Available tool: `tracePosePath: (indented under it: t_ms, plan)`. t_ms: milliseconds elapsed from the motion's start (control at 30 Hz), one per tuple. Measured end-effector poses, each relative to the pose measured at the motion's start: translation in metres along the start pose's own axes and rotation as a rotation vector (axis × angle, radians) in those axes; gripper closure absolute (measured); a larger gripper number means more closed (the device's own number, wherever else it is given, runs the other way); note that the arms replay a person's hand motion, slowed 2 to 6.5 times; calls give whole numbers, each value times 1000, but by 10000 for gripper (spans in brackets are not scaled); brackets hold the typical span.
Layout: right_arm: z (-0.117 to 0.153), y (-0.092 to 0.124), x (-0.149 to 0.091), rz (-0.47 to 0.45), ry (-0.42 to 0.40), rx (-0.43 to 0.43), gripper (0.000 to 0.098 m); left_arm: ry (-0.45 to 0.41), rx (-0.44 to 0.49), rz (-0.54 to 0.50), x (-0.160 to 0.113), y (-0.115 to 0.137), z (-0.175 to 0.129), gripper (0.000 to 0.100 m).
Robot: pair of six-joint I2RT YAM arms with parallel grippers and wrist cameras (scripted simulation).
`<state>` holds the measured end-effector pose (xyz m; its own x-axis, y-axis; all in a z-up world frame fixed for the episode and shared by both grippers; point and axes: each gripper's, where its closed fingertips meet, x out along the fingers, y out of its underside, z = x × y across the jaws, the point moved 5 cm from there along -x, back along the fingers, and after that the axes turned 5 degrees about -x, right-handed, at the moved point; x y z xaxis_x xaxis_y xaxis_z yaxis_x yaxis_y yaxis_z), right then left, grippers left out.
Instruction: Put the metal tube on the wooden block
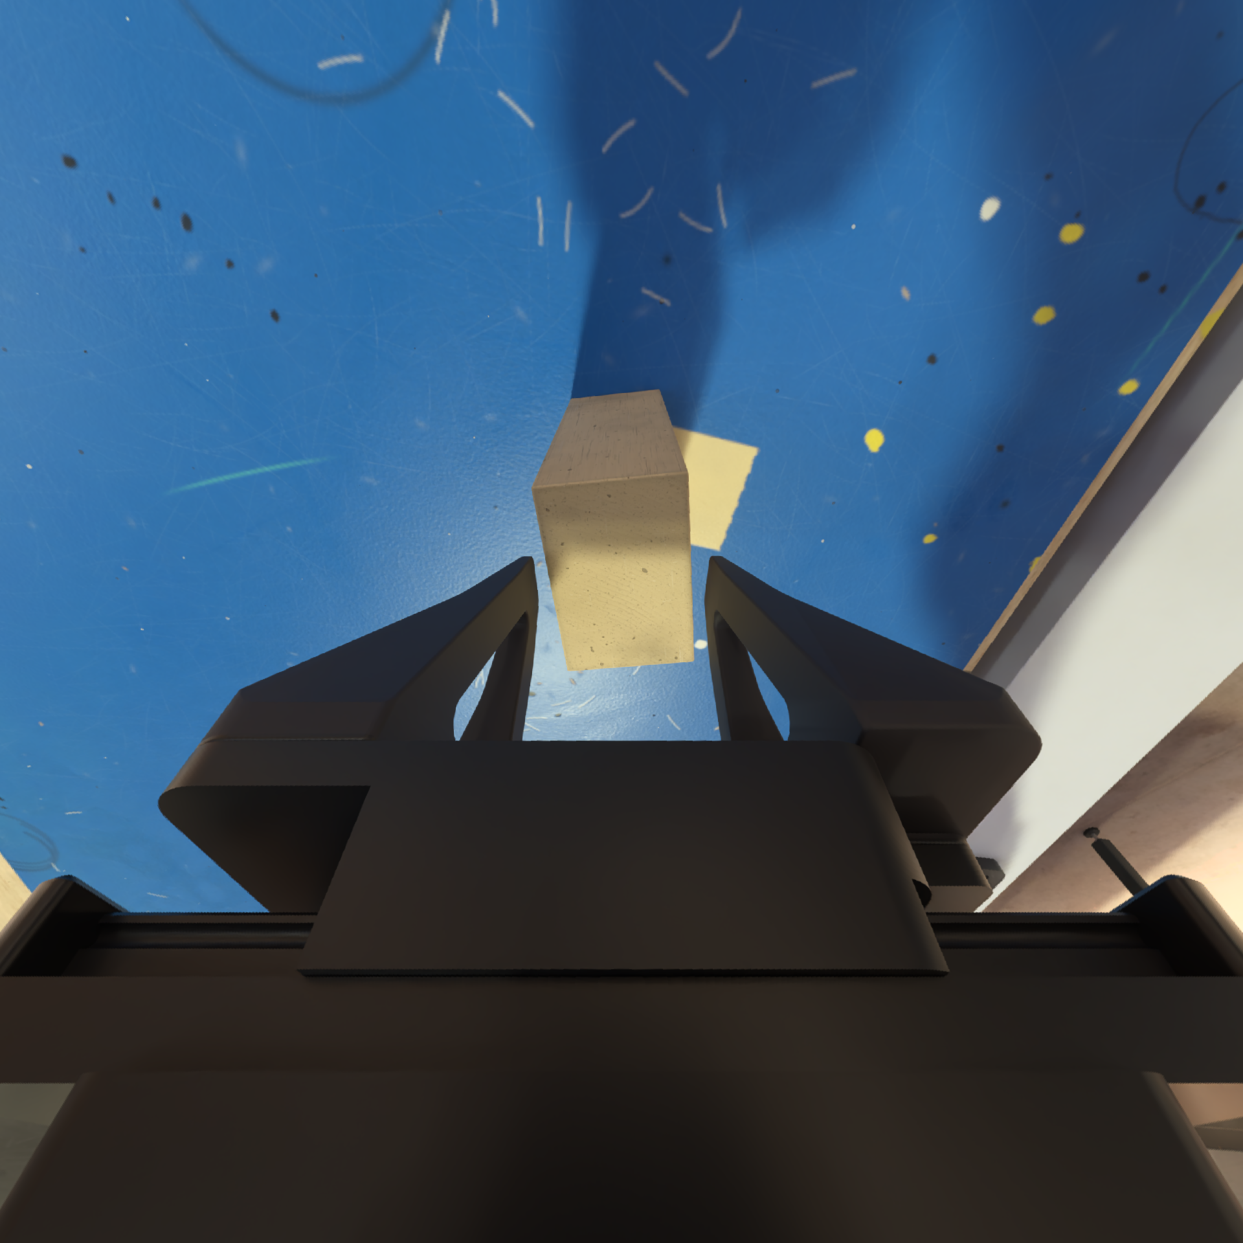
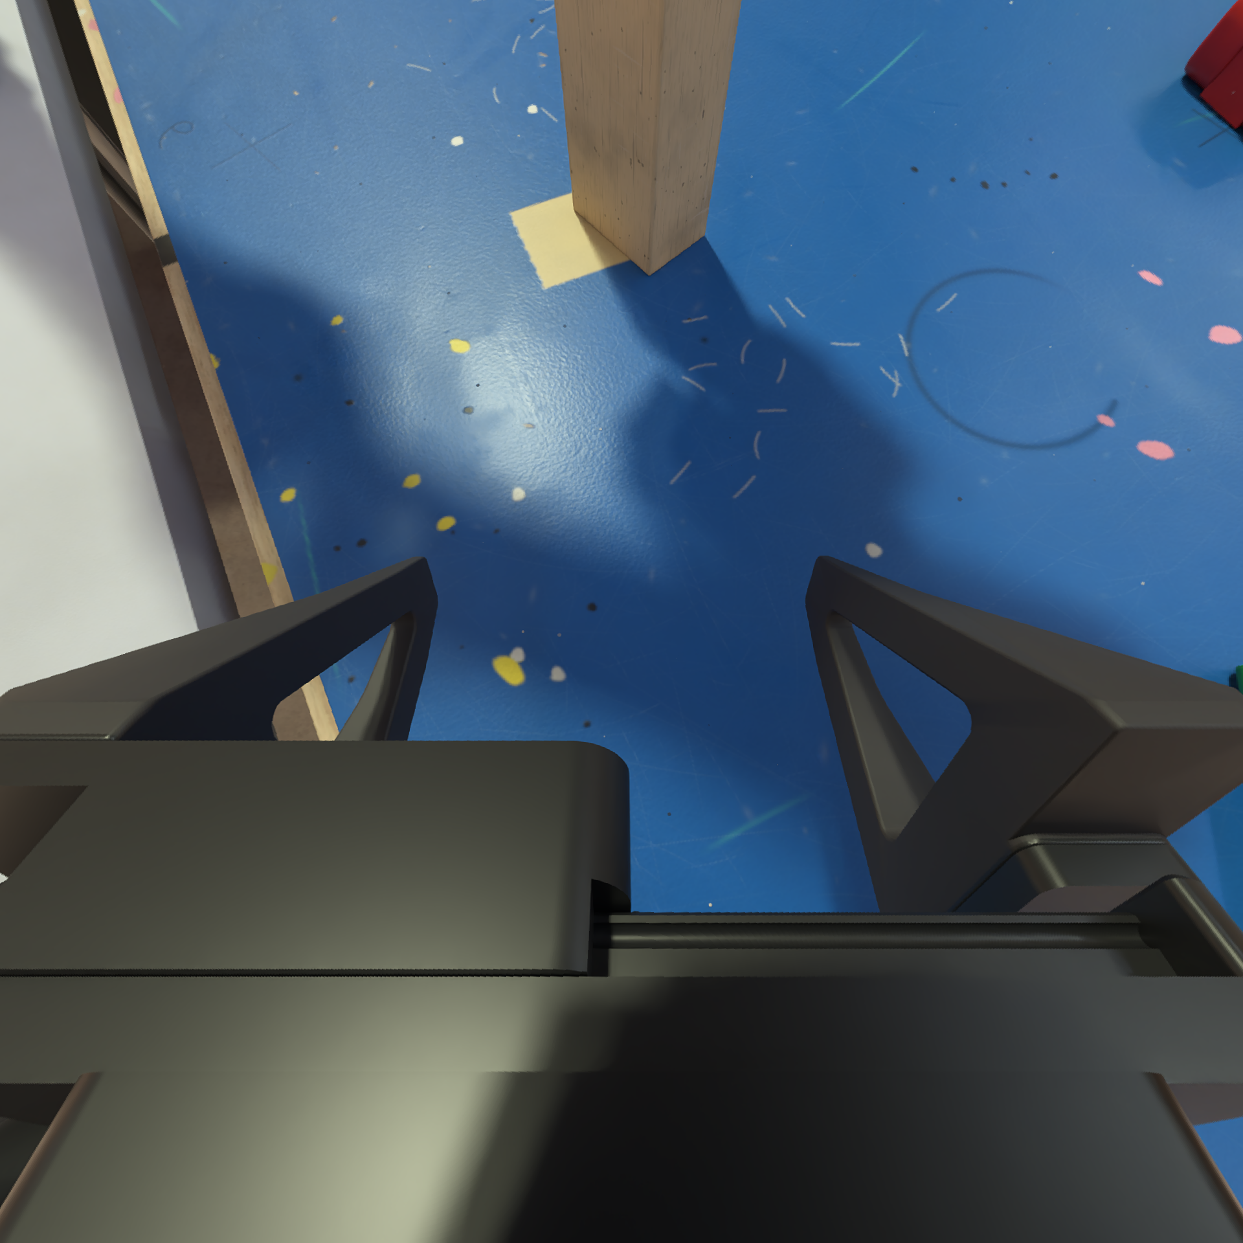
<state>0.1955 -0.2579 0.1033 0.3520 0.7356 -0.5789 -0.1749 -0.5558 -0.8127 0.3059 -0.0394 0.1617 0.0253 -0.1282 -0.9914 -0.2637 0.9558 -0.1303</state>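
In the left wrist view the left tool (image 1: 620, 572) is spread narrowly, its fingers flanking the upright wooden block (image 1: 615, 531) without visibly touching it, near the blue bench's (image 1: 269, 403) wooden-trimmed edge. A tan patch (image 1: 716, 491) lies beside the block.

In the right wrist view the right tool (image 2: 622, 572) is spread wide over bare bench, well apart from the block (image 2: 642, 128). A red object (image 2: 1221, 67) sits at the far right. The metal tube appears in neither view.

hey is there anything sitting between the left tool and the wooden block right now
Nothing visible. In the left wrist view the wooden block stands upright just ahead of the left tool, roughly centred on the gap between its open fingers, with a tan patch beside it on the blue tabletop. The metal tube shows in neither view.
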Motion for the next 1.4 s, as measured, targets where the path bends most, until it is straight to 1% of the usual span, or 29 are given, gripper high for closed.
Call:
tracePosePath:
  t_ms: [300, 567, 700, 767, 867, 933, 1033, 1133, 1267, 1400]
  plan:
    - [0, 0, -1, 0, 2, 2, 39, 0, 1, 1, 1, 0, 0, 556]
    - [0, 0, -1, 0, 2, 2, 39, -5, 1, 5, 3, 1, 1, 457]
    - [0, 0, -1, 0, 2, 2, 39, -4, 1, 5, 4, 1, 1, 426]
    - [0, 0, -1, 0, 2, 2, 39, -6, 1, 0, 2, 2, 1, 393]
    - [0, 0, 0, 0, 2, 2, 39, -16, -2, -18, -4, 6, 2, 310]
    - [0, 1, 0, 1, 2, 2, 39, -28, -8, -41, -10, 10, 4, 283]
    - [0, 1, -1, 1, 1, 3, 39, -54, -24, -90, -23, 21, 9, 251]
    - [0, 3, -2, 0, 2, 5, 39, -84, -56, -141, -36, 38, 16, 219]
    - [-1, 4, -4, -2, 4, 8, 39, -121, -122, -178, -47, 72, 29, 177]
    - [-2, 6, -5, -7, 5, 11, 39, -143, -200, -187, -48, 111, 45, 136]
